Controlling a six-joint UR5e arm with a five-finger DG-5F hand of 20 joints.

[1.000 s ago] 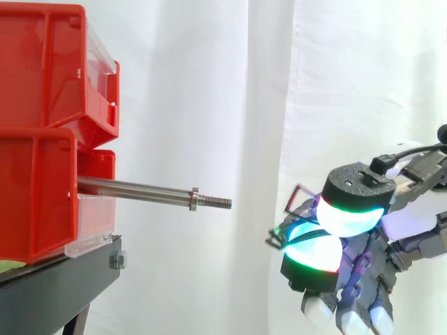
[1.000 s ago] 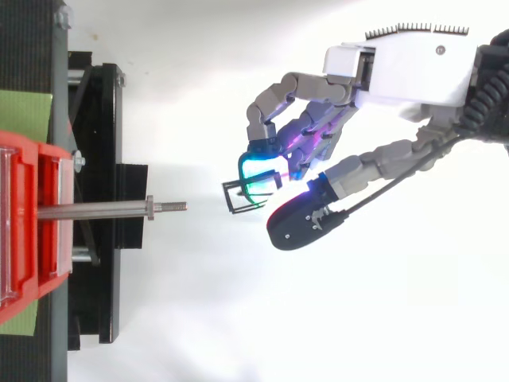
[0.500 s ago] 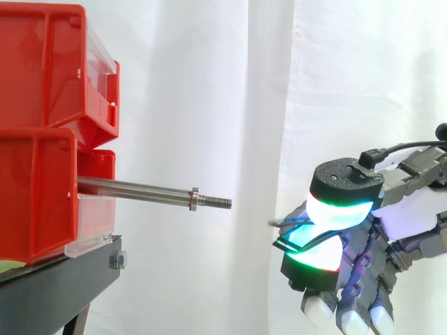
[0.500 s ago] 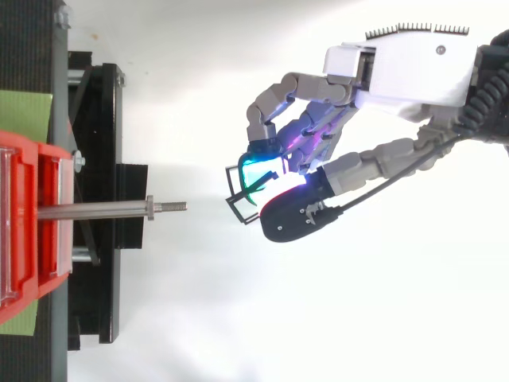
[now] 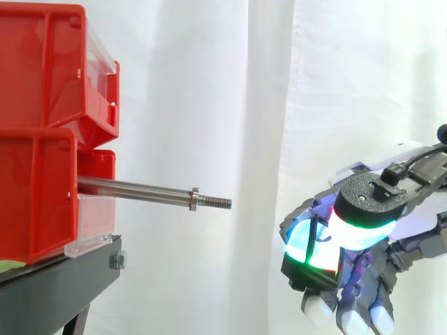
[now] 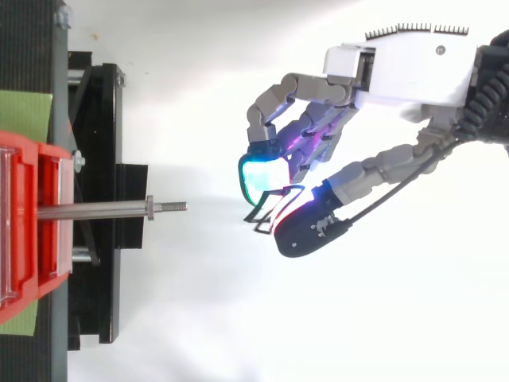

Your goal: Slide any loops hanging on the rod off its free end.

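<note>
Pinching a thin black loop [image 6: 265, 215], robot hand [image 6: 318, 131] well apart from the rod [image 5: 136, 188] jutting from red bins [image 5: 35, 181]

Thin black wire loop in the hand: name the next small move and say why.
Probably keep the hand in place and turn the thin black wire loop. It is pinched between the hand's glowing pads, clear of the threaded free end of the bare steel rod, so nothing seems left to slide off.
</note>
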